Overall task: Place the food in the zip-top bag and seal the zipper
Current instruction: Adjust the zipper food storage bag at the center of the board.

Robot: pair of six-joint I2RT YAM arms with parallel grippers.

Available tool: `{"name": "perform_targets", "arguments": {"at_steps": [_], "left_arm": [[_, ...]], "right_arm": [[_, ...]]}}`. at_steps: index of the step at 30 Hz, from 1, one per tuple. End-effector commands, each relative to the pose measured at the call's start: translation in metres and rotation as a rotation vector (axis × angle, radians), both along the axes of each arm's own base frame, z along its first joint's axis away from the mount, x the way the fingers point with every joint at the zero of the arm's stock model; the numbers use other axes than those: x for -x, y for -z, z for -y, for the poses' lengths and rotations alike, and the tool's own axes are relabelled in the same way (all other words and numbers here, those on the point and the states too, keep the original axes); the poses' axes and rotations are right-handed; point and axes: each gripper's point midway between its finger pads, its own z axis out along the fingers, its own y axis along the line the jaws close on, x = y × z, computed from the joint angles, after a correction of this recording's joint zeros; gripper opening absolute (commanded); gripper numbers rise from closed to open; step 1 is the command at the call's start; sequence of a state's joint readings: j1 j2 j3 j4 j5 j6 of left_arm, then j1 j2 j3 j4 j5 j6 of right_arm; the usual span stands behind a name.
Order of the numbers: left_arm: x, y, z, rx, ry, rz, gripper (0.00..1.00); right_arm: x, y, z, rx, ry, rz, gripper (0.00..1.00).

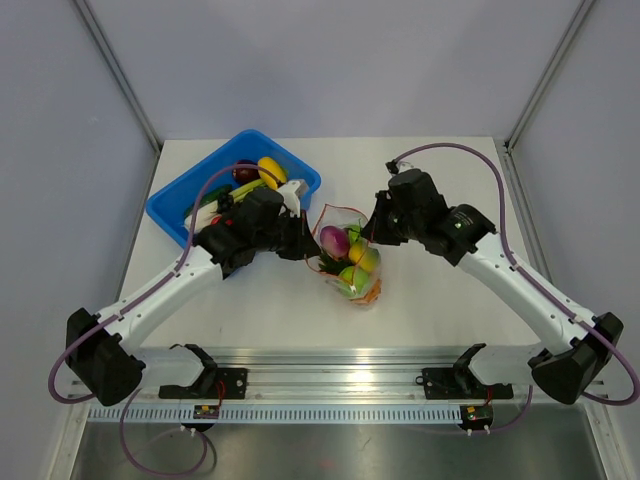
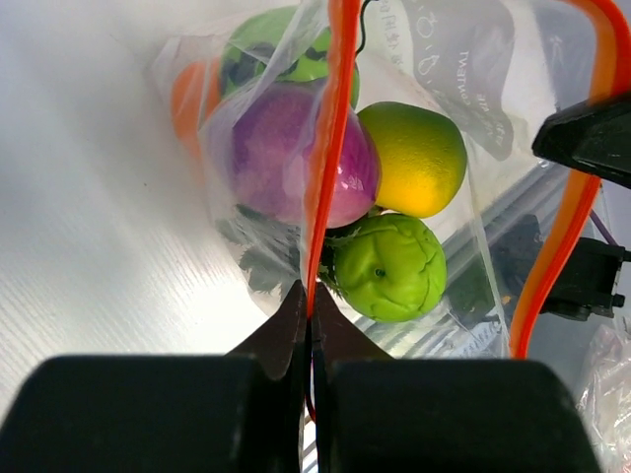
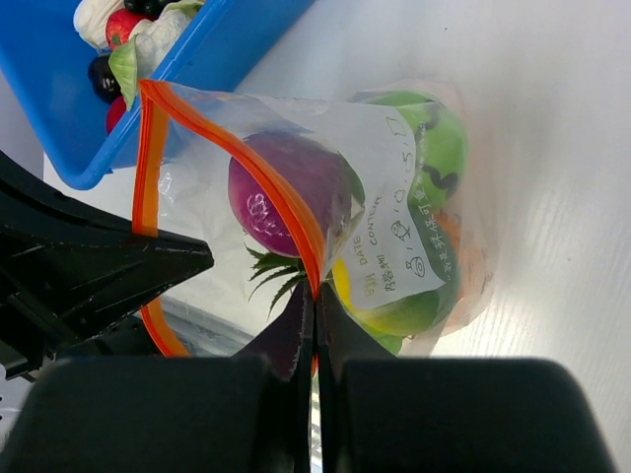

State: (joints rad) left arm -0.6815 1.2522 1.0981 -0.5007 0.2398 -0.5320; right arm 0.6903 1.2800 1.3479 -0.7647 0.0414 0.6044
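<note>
left arm (image 1: 160,292) and right arm (image 1: 525,285): white links, black joints and bases, purple cables (image 1: 192,215) looped alongside, green LED (image 1: 460,225) near right wrist, left hand (image 2: 308,307) and right hand (image 3: 314,296) black, wedge-tipped.

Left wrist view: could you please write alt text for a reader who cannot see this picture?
The left gripper is shut on the orange-red zipper of the clear zip-top bag, seen close up above a white table. Inside the bag are a purple piece, a yellow fruit and a green fruit.
</note>
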Motion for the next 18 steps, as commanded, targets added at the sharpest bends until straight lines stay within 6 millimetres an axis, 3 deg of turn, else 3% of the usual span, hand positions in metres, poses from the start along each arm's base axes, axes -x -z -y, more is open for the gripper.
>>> {"name": "perform_targets", "arguments": {"at_steps": [1, 4, 5, 7, 8, 13, 14, 15, 16, 18], "left_arm": [[-0.004, -0.034, 0.013, 0.087, 0.052, 0.075, 0.00], [-0.003, -0.037, 0.018, 0.124, 0.055, 0.066, 0.00], [-0.002, -0.038, 0.020, 0.138, 0.058, 0.058, 0.00], [-0.004, -0.041, 0.026, 0.184, 0.036, 0.032, 0.00], [-0.006, -0.040, 0.029, 0.207, -0.001, -0.003, 0.00], [-0.031, -0.043, 0.027, 0.256, -0.166, -0.001, 0.00], [-0.033, -0.044, 0.027, 0.253, -0.168, 0.009, 0.05], [-0.036, -0.045, 0.029, 0.248, -0.163, 0.015, 0.18], [-0.036, -0.045, 0.029, 0.238, -0.159, 0.021, 0.50], [-0.040, -0.045, 0.020, 0.172, -0.166, 0.055, 0.67]], "right_arm": [[-0.008, -0.019, -0.003, -0.003, -0.011, 0.058, 0.00], [-0.018, -0.023, -0.013, 0.007, -0.040, 0.082, 0.00], [-0.024, -0.035, -0.015, 0.013, -0.055, 0.120, 0.00], [-0.036, -0.034, -0.017, 0.056, -0.052, 0.136, 0.00], [-0.040, -0.044, -0.018, 0.065, -0.062, 0.162, 0.00], [-0.044, -0.035, -0.023, 0.092, -0.088, 0.141, 0.00], [-0.043, -0.029, -0.025, 0.087, -0.095, 0.132, 0.00], [-0.042, -0.027, -0.026, 0.081, -0.098, 0.126, 0.00], [-0.041, -0.025, -0.027, 0.076, -0.102, 0.121, 0.00], [-0.038, -0.019, -0.029, 0.064, -0.111, 0.104, 0.00]]}}
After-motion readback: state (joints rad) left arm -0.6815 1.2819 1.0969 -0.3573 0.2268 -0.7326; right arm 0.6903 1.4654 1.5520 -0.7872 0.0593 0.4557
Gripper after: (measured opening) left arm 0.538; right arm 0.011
